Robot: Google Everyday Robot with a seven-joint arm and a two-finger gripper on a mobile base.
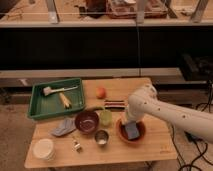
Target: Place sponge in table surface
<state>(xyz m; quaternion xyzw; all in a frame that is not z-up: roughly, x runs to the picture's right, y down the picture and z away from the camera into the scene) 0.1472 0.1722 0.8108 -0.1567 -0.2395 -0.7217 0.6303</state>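
Green tray [42, 107] holding a brush [49, 90]; nearby, orange fruit [101, 92], maroon bowl [87, 121], green cup [105, 118], metal cup [101, 137].

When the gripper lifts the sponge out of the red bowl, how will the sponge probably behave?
The sponge looks like a small soft block, so it probably squashes when gripped and weighs little. Its flat shape makes rolling unlikely. The gripper hangs just over it in the red bowl, which might slide if nudged.
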